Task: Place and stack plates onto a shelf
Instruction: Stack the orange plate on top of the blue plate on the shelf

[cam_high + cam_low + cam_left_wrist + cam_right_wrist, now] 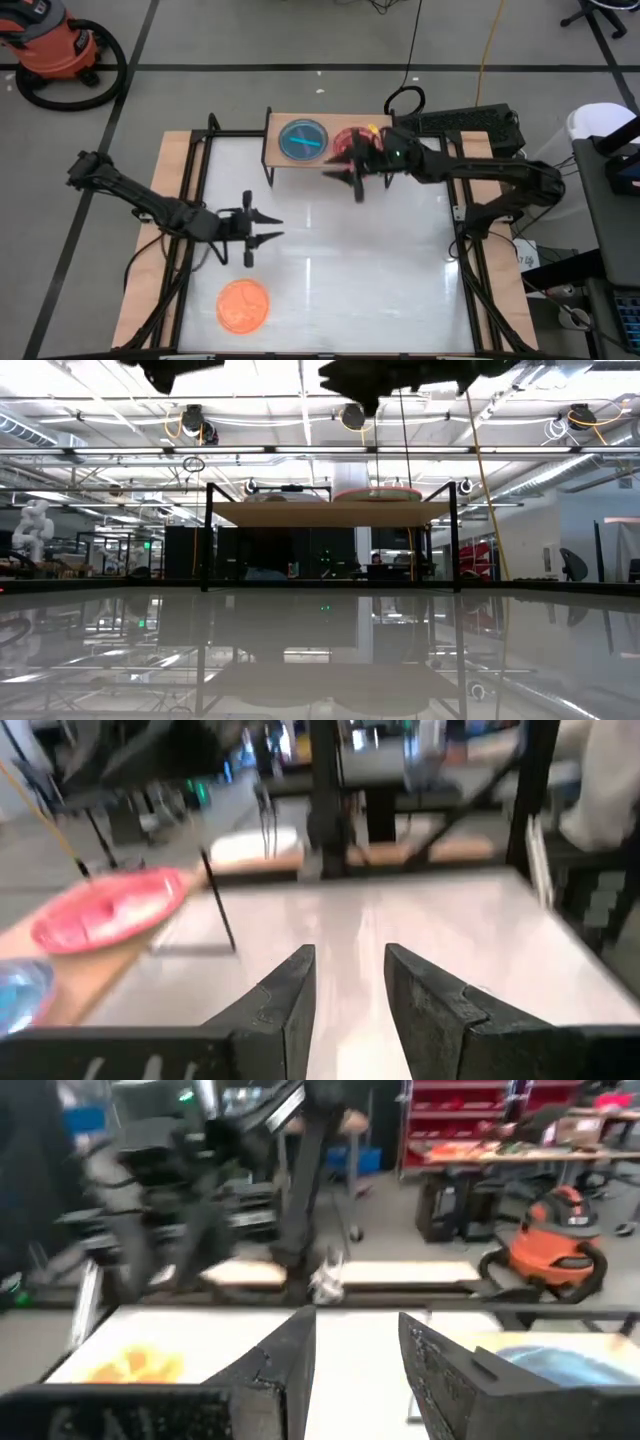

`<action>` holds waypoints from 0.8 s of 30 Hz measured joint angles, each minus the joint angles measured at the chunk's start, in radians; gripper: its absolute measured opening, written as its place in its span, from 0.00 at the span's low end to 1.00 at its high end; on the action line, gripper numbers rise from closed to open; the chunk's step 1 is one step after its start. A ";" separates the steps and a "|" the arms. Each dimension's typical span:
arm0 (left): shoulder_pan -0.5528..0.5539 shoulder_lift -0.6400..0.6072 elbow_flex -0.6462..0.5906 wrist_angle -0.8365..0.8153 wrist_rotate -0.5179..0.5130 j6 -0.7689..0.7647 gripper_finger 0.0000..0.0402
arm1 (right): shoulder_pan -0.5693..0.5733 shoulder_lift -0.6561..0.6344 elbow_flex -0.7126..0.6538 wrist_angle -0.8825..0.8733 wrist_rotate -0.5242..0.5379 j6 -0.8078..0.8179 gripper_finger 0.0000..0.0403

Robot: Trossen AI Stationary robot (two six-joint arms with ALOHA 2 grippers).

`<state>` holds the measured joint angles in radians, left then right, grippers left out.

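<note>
No readable text anywhere (labels too blurred).

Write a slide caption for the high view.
Blue plate and pink plate on the shelf; orange plate on table; both grippers open, empty.

left hand (348, 985) open, empty | pink plate (110, 908) on shelf (75, 982)

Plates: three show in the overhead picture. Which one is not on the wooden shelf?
The orange plate. It lies alone on the white tabletop, near the left arm's side, while the blue plate and pink plate sit on the shelf.
</note>
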<state>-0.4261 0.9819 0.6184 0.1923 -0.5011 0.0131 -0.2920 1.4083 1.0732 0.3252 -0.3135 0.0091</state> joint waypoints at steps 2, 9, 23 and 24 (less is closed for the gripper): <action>0.000 0.029 0.024 -0.088 0.010 -0.038 0.32 | 0.051 -0.038 0.000 -0.090 0.036 -0.034 0.31; 0.001 0.093 0.089 -0.389 0.166 -0.272 0.32 | 0.223 -0.172 -0.137 -0.129 0.222 -0.094 0.31; -0.014 0.111 0.080 -0.687 0.326 -0.509 0.32 | 0.389 -0.407 -0.699 0.416 0.393 -0.101 0.31; -0.016 0.111 0.073 -0.687 0.327 -0.515 0.32 | 0.397 -0.413 -0.731 0.456 0.393 -0.100 0.31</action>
<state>-0.4424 1.0932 0.6919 -0.4947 -0.1744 -0.5015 0.1049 0.9957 0.3418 0.7815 0.0792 -0.0914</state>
